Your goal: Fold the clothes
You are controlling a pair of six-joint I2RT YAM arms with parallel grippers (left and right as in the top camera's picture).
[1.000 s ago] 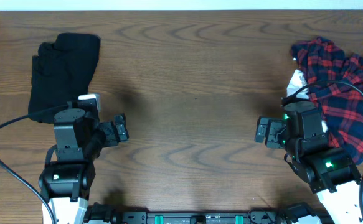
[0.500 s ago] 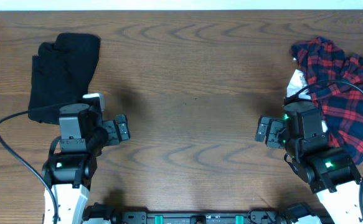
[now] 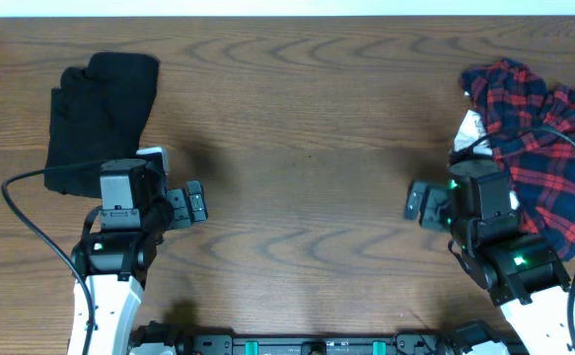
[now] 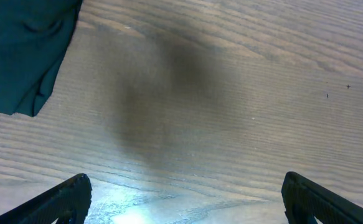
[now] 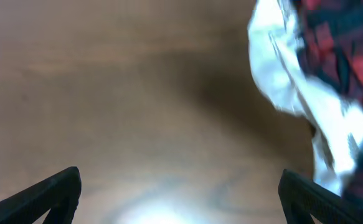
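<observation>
Overhead: your black garment [image 3: 100, 108] lies bundled at ten o'clock on the table [image 3: 307, 148]. The plaid piece [image 3: 543, 148] sits crumpled at three o'clock, with a white piece [image 3: 465, 128] touching its nine o'clock edge. Your left pincer [image 3: 194, 204] is at eight o'clock, jaws apart, holding nothing. Your right pincer [image 3: 417, 205] is at four o'clock, jaws apart and empty, near the white piece. Both point toward the table's middle over bare wood.

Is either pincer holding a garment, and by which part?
Nothing held: left pincer and right pincer stand open over the table, apart from black garment and plaid garment.
</observation>
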